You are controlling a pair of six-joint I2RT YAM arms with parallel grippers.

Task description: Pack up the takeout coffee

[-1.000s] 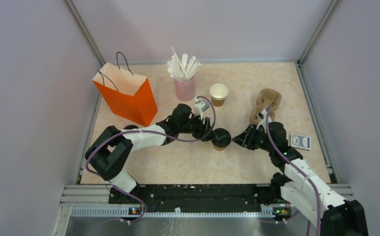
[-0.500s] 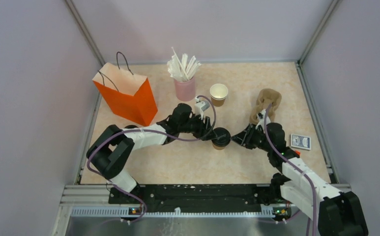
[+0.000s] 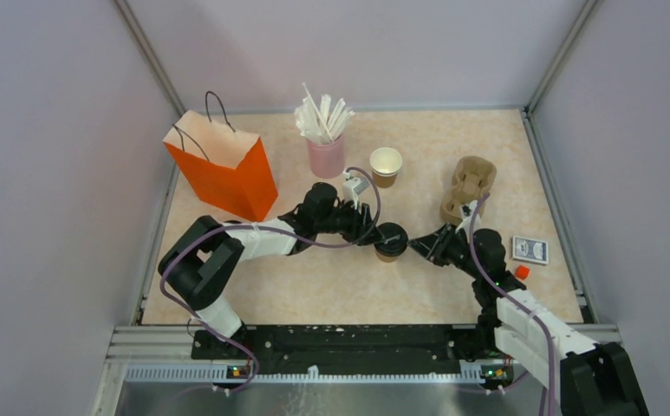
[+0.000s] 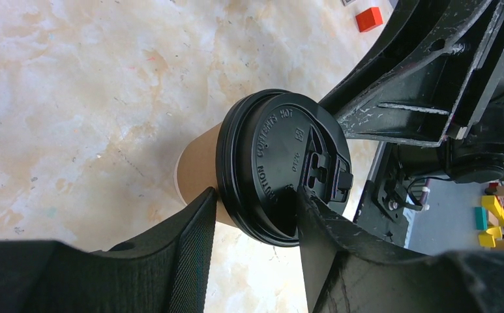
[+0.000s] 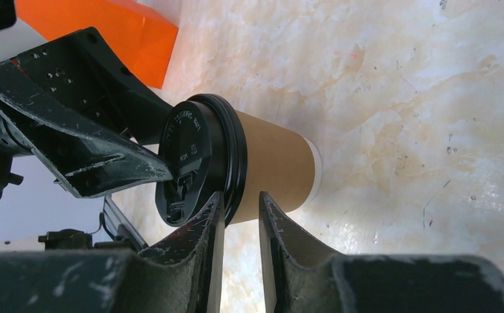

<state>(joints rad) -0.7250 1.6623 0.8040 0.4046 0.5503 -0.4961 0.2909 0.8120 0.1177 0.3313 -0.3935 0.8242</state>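
- Top view: lidded coffee cup (image 3: 390, 241) stands upright mid-table, between left gripper (image 3: 373, 232) and right gripper (image 3: 418, 247). Orange bag (image 3: 223, 169) is well apart. Straw cup (image 3: 326, 149) and open cup (image 3: 386, 165) stand beyond, blocking nothing.
- Left wrist: jaws half-wide astride lid (image 4: 281, 166). An uneven squeeze may pop it.
- Right wrist: jaws narrow at lid's rim, grip unclear. Opposing pushes could tip the cup.

Pink cup of straws (image 3: 326, 156), tan pulp carrier (image 3: 470, 184), blue card box (image 3: 530, 250), red block (image 3: 522, 271)
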